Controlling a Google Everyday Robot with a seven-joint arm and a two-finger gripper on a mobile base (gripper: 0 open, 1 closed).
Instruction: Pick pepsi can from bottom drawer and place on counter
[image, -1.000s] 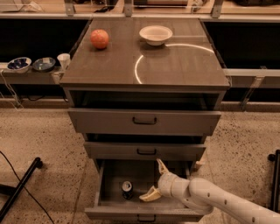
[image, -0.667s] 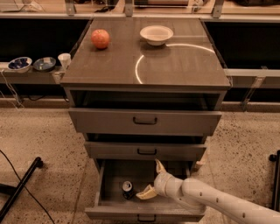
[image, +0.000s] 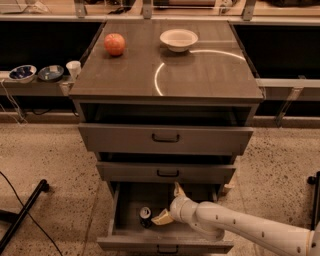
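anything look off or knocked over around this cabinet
Nothing spilled or damaged. The small dark blue pepsi can stands upright in the deep grey-brown bottom drawer, with the open cream gripper beside it. Only oddity: the two shallower drawers above also sit pulled out.

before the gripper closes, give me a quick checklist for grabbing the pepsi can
1. Bottom drawer pulled open: ok.
2. Pepsi can upright in the drawer, in plain sight: ok.
3. Gripper down inside the drawer, fingers open: ok.
4. Can between the fingers: not ok, it stands beside the lower fingertip, outside the gap.
5. Lift path clear of the middle drawer: cannot tell.
6. Bare counter in front of the white bowl: ok.
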